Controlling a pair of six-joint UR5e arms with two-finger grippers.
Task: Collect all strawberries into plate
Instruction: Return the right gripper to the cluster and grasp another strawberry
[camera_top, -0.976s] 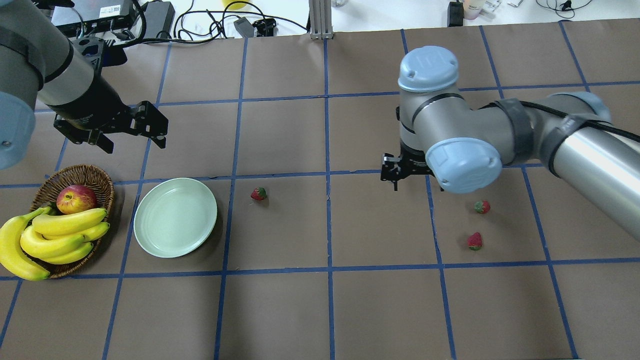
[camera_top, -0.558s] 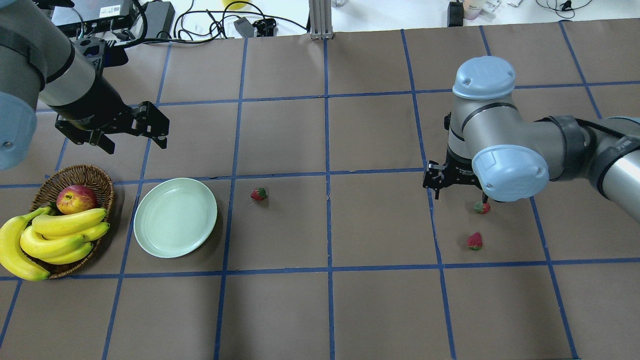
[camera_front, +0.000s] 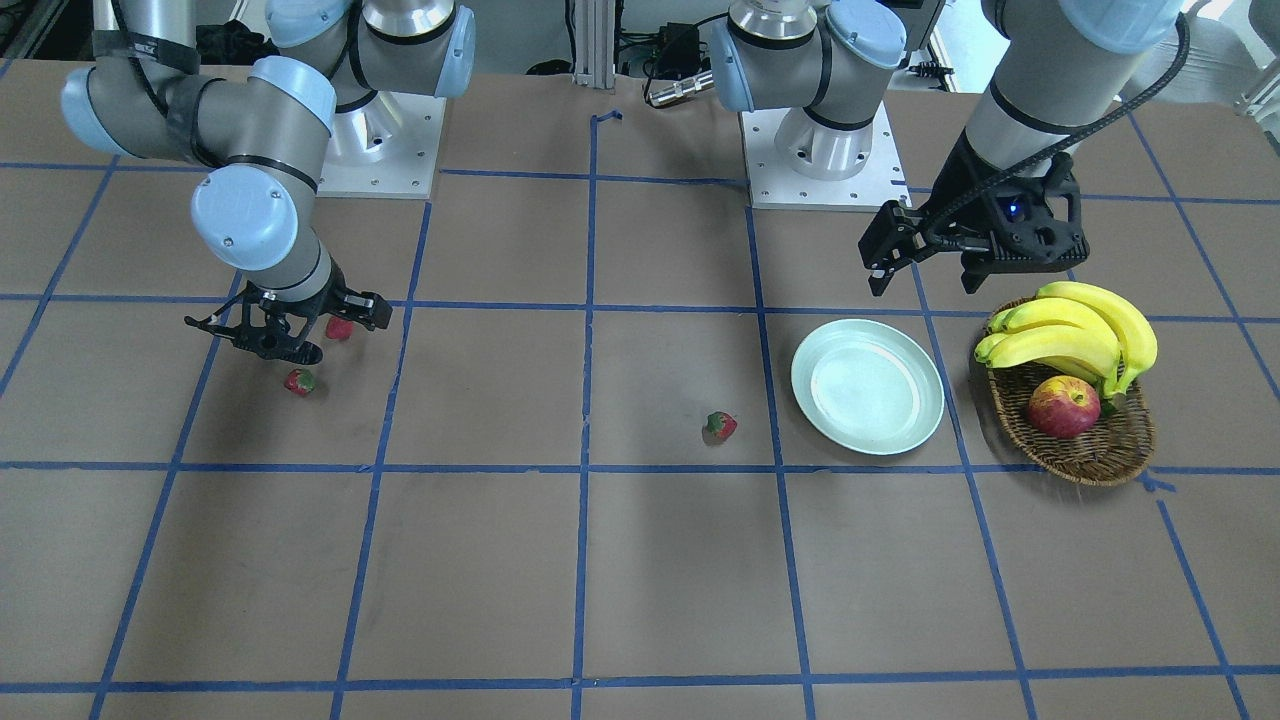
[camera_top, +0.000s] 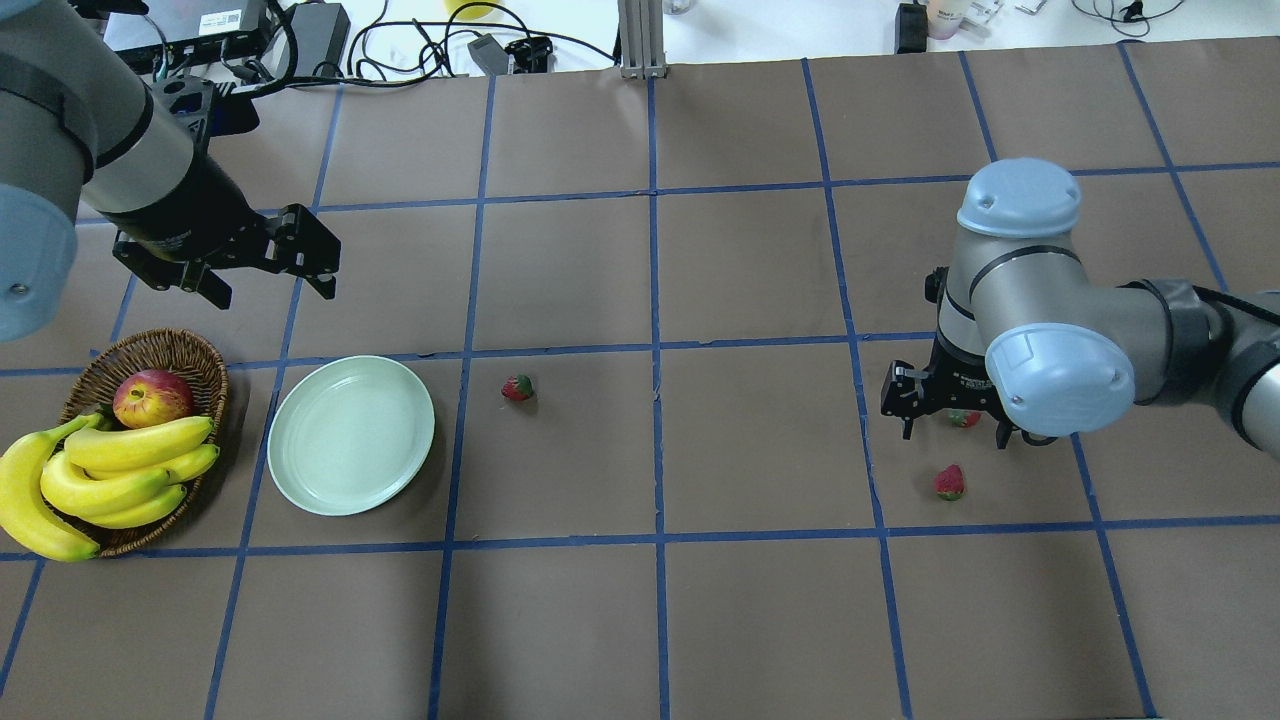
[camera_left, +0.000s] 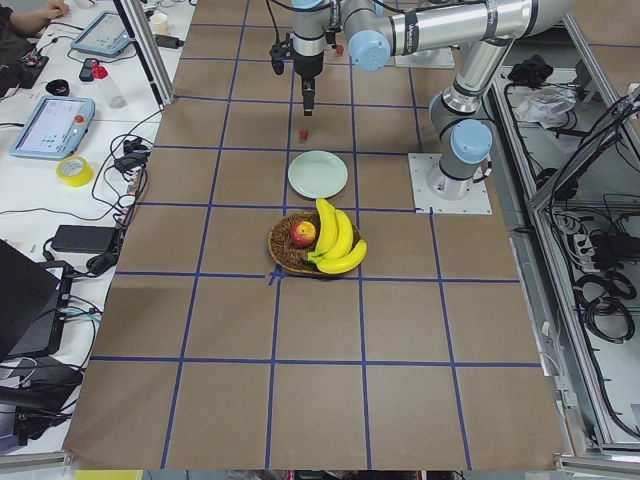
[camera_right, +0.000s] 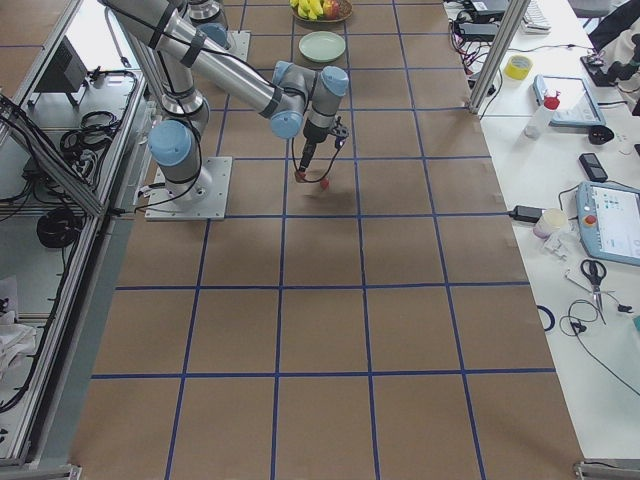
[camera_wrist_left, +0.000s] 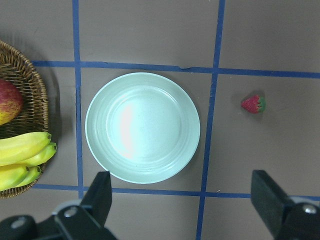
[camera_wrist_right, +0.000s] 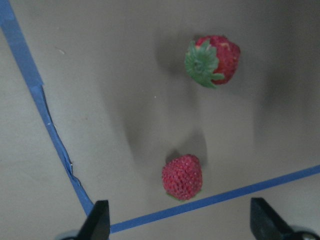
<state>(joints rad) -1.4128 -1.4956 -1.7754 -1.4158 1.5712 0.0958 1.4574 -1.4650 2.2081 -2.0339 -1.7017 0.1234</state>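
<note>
Three strawberries lie on the brown table. One (camera_top: 517, 387) is right of the mint-green plate (camera_top: 350, 435), apart from it. Two are on the right side: one (camera_top: 950, 482) lies free, the other (camera_top: 965, 418) is partly hidden under my right gripper (camera_top: 955, 432). That gripper is open, low over the table, with the free strawberry (camera_wrist_right: 182, 176) nearest its fingers and untouched. The partly hidden one (camera_wrist_right: 212, 60) lies further off. My left gripper (camera_top: 270, 290) is open and empty, raised behind the plate (camera_wrist_left: 142, 127).
A wicker basket (camera_top: 150, 350) with an apple (camera_top: 152, 397) and bananas (camera_top: 110, 470) stands left of the plate, close to it. Blue tape lines grid the table. Cables and boxes lie beyond the far edge.
My right arm has swung to the right and towards the near edge, bringing its open gripper down towards the lower right strawberry. The left arm has barely moved.
</note>
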